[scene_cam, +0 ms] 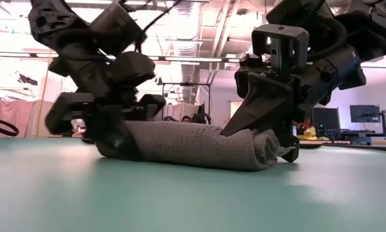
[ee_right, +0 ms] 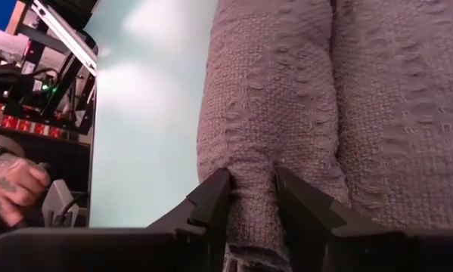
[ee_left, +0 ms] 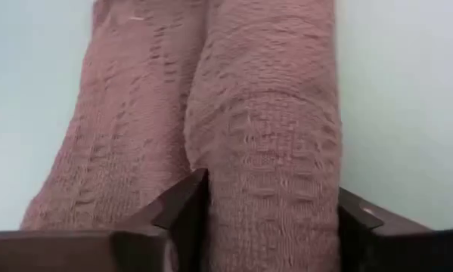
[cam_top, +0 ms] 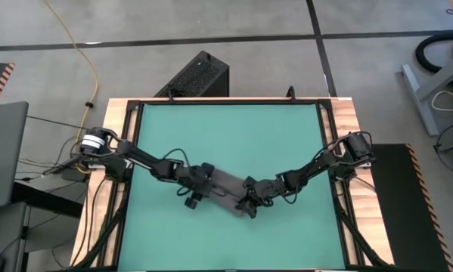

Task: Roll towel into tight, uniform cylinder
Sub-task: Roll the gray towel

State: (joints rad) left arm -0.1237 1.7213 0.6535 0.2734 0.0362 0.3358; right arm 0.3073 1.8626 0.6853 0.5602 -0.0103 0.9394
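High view first: the towel (cam_top: 224, 187) lies rolled near the middle of the green table (cam_top: 226, 128), slightly toward its front edge, running at a slant from upper left to lower right. The left gripper (cam_top: 198, 183) is at one end of it and the right gripper (cam_top: 250, 198) at the other, each arm reaching in from its own side of the table.

Left wrist view shows the left gripper's fingers (ee_left: 182, 215) closed on one thick fold of the towel (ee_left: 264, 151), with a second fold lying just beside it, outside the grip. Right wrist view shows the right gripper's fingers (ee_right: 211, 200) pinching a narrower ridge of the cloth (ee_right: 271, 113), the rest of the roll bulging alongside.

Low view has the roll (scene_cam: 193, 145) resting flat on the table, its spiral end turned toward the right gripper (scene_cam: 270, 138); both arms crowd over it and the left one hides the other end.

Around the table: a black perforated box (cam_top: 196, 75) stands on the floor behind the far edge, a yellow cable (cam_top: 82, 53) trails across the grey floor, and cables hang at both arm bases. A person's hand (ee_right: 10, 189) shows past the table's edge in the right wrist view. Monitors (scene_cam: 363, 115) and ceiling lights fill the room behind.
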